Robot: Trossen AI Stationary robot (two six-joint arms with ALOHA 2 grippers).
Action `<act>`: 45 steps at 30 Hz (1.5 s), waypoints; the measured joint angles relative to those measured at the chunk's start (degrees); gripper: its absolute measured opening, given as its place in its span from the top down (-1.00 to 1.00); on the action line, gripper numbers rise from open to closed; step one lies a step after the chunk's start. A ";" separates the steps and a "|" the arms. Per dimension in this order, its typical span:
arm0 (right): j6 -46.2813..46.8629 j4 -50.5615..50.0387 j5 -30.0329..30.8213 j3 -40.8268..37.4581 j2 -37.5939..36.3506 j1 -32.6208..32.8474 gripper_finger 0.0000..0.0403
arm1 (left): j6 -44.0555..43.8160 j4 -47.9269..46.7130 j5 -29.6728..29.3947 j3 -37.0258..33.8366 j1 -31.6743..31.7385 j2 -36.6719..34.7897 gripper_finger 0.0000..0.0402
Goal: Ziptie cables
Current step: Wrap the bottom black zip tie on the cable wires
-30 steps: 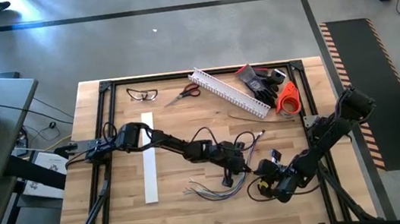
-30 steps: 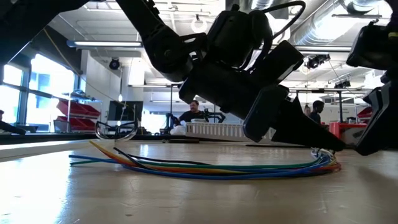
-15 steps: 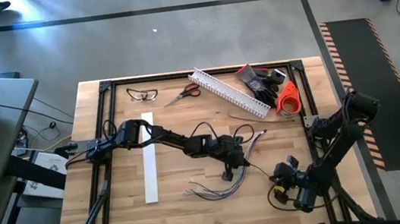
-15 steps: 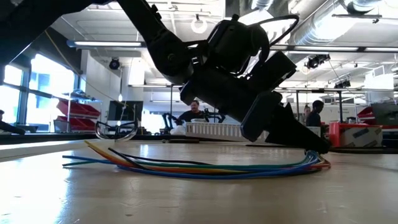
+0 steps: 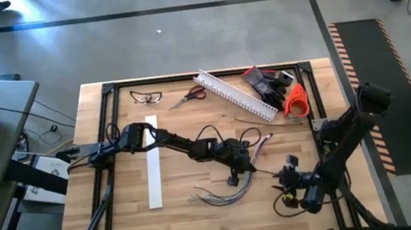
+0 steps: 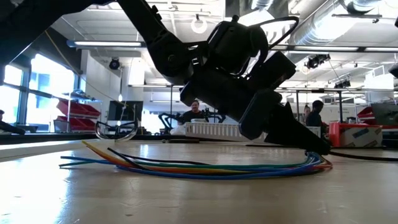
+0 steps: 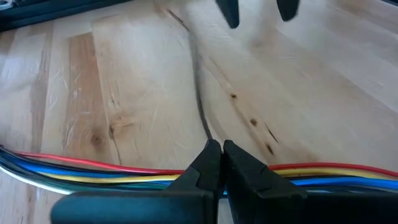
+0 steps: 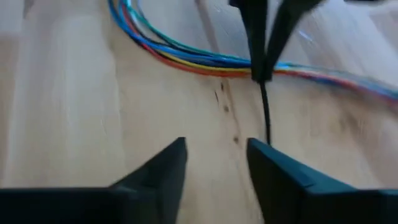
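The cables (image 5: 219,197) lie as a loose multicoloured bundle on the wooden table, also seen in the low view (image 6: 205,168). My left gripper (image 5: 234,180) slants down over the bundle's right end, shut on a thin dark ziptie (image 7: 198,93). The ziptie runs from the fingertips just above the table toward my right gripper (image 5: 284,177). My right gripper stands open (image 8: 214,155), a short way off the ziptie's free end (image 8: 268,138), touching nothing. My left gripper pinches one end of the ziptie (image 8: 263,84) between its two fingertips, coming slanting down from the table's left. The fingertips (image 6: 320,148) stand right over the cables; whether they touch them I cannot tell. The rest of the ziptie sticks out just above the table.
A white flat strip (image 5: 153,165) lies left of the cables. At the far edge are glasses (image 5: 146,97), scissors (image 5: 190,95), a white slotted channel (image 5: 236,94), dark gloves (image 5: 268,82) and an orange roll (image 5: 295,100). Bare wood shows along the near edge.
My right gripper has drawn back from the cables toward the table's near right corner and has left the low view. The cable bundle has slid a little along the table under my left gripper.
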 joint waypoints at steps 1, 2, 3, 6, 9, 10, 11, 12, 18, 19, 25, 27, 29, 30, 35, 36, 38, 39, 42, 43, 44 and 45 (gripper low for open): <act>-3.39 0.23 -0.45 0.00 0.06 -0.38 0.14 | 0.00 0.01 0.01 0.00 0.00 0.00 1.00; -6.02 0.33 -0.81 0.00 0.23 -0.82 0.07 | 0.00 0.00 0.01 0.00 0.00 0.00 1.00; -7.40 0.39 -0.72 0.02 0.69 -1.34 0.01 | 0.00 0.03 0.01 0.00 0.00 0.00 1.00; -7.32 0.96 3.03 0.02 3.42 -3.65 -0.09 | -0.02 0.06 0.05 0.00 -0.04 0.00 1.00; -8.03 2.69 4.18 0.02 6.52 -6.37 -0.09 | -0.34 0.29 0.11 -0.04 -0.04 0.02 1.00; -9.06 3.56 3.81 0.02 7.83 -7.19 -0.07 | -0.52 0.34 0.13 -0.04 -0.07 0.00 1.00; -9.96 4.19 3.67 0.02 9.00 -7.82 -0.04 | -0.81 0.44 0.19 -0.04 -0.07 0.00 1.00; -10.66 4.77 3.69 0.00 9.96 -8.39 -0.01 | -0.97 0.62 0.25 -0.04 -0.07 -0.03 1.00; -11.36 7.54 3.69 0.02 12.14 -10.62 0.28 | -1.51 1.17 0.38 -0.04 0.47 -1.87 1.00; -11.36 7.72 3.66 0.02 12.17 -10.77 0.34 | -1.50 1.27 0.33 0.02 0.66 -2.05 1.00; -9.63 7.71 3.80 0.02 12.19 -10.86 0.58 | -1.55 0.42 2.11 -0.04 1.74 -2.78 0.83; -9.40 7.71 3.73 0.02 12.21 -10.86 0.63 | -1.85 -0.33 4.55 -0.04 2.11 -2.80 0.72; -8.71 7.70 3.69 0.02 12.21 -10.86 0.67 | -2.05 -1.30 6.52 -0.04 2.23 -2.80 0.62; -8.32 7.68 3.73 0.02 12.21 -10.86 0.70 | -2.16 -1.56 7.08 -0.04 2.23 -2.80 0.58; -7.89 7.71 3.76 0.01 12.21 -10.86 0.79 | -0.83 -0.93 6.19 -0.02 1.74 -2.38 0.45; -7.86 7.71 3.78 0.00 12.21 -10.88 0.81 | -0.35 -1.01 5.45 -0.03 1.55 -2.15 0.44; -7.73 7.73 3.89 0.00 12.21 -10.88 0.83 | 0.74 0.07 3.05 -0.03 1.22 -1.41 0.44; -7.73 7.78 3.95 0.00 12.21 -10.88 0.84 | 1.11 0.21 2.65 -0.05 1.17 -1.32 0.44; -7.71 7.92 3.97 0.00 12.21 -10.86 0.86 | 2.35 2.09 2.46 0.08 0.88 -0.94 0.44; -7.71 7.99 3.96 0.00 12.21 -10.87 0.86 | 2.45 2.13 2.45 0.11 0.84 -0.87 0.44; -7.71 7.99 3.93 0.00 12.21 -10.88 0.86 | 2.47 1.95 2.45 0.09 0.83 -0.79 0.44; -7.69 8.01 3.93 0.00 12.21 -10.88 0.86 | 2.47 1.83 2.43 0.07 0.84 -0.58 0.44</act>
